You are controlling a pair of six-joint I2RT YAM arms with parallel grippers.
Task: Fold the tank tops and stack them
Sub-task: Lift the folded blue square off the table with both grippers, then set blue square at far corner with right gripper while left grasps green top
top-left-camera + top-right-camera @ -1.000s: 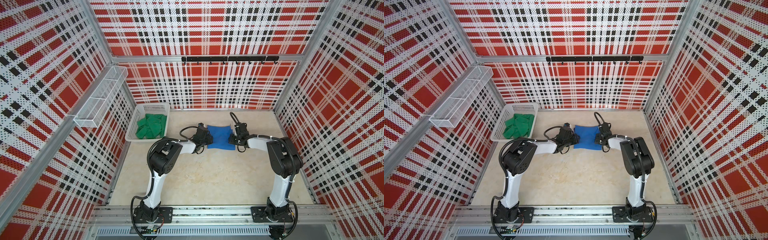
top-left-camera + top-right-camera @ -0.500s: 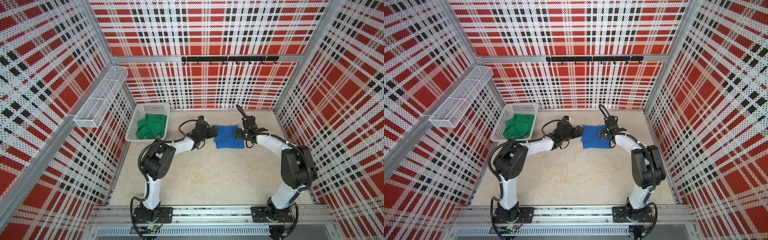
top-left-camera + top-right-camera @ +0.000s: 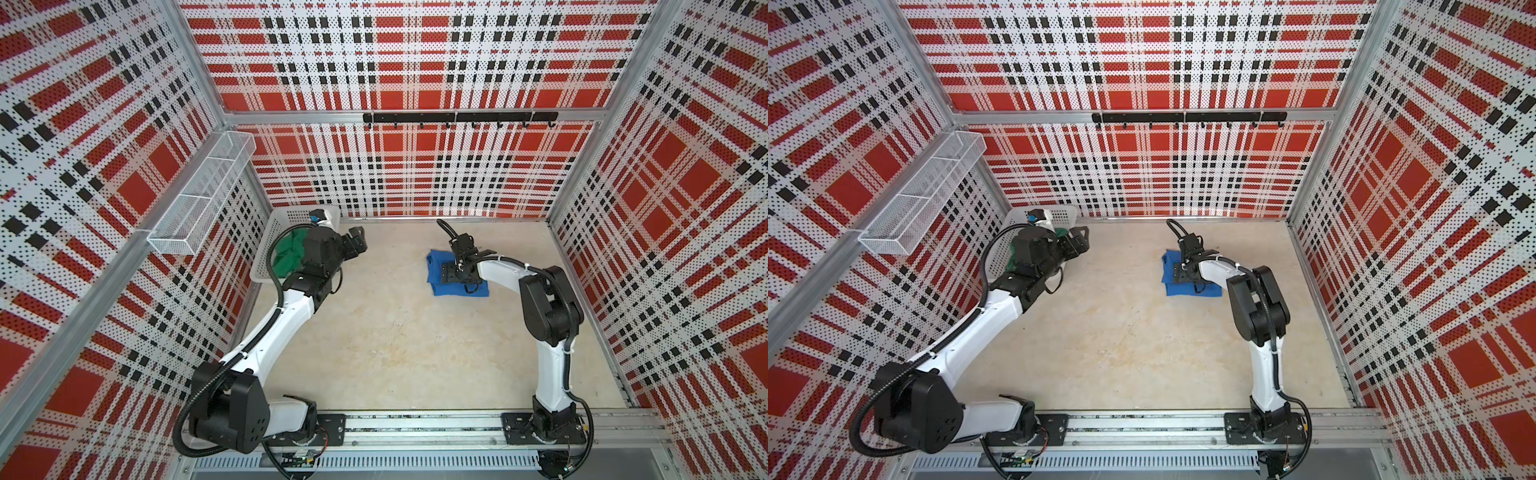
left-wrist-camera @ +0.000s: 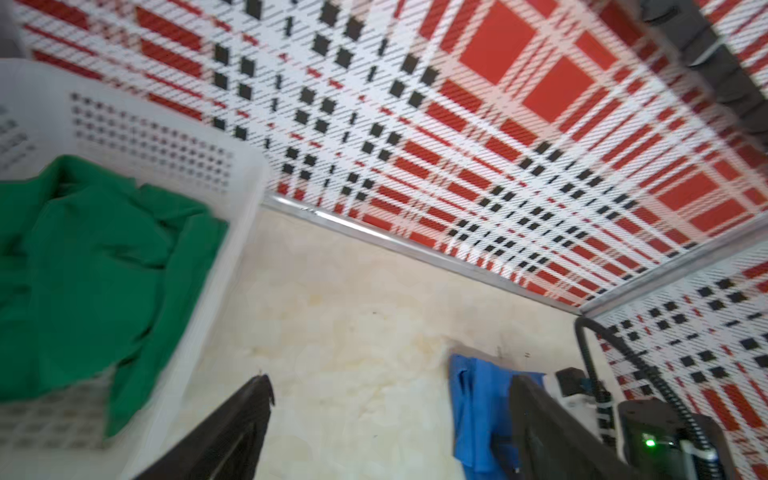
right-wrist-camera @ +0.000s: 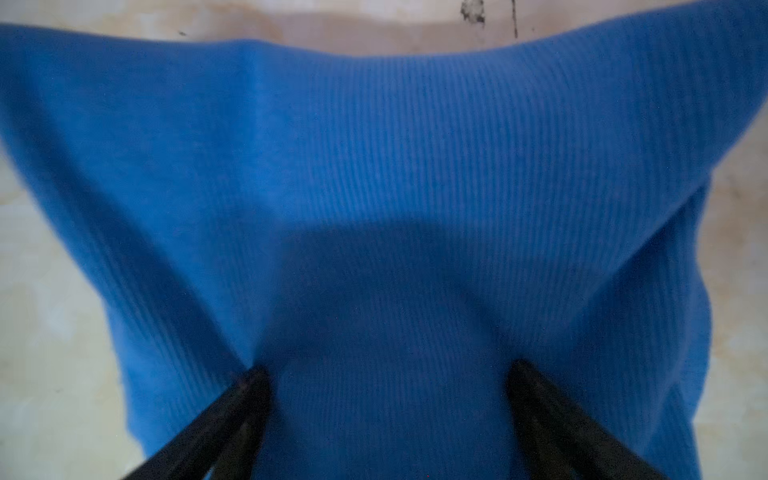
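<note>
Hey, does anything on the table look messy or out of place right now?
The green tank top lies crumpled and unfolded in the white basket. The blue tank top lies folded on the table. Nothing looks spilled or damaged.

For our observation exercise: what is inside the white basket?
The crumpled green tank top lies inside the white basket, some bare perforated floor beside it. Anything beneath the cloth is covered; in both top views the left arm hides part of the basket.

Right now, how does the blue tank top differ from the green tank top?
The blue tank top lies folded into a flat rectangle; the green tank top is crumpled. The blue one rests on the table; the green one sits in the white basket. Both are plain, solid-coloured fabric.
</note>
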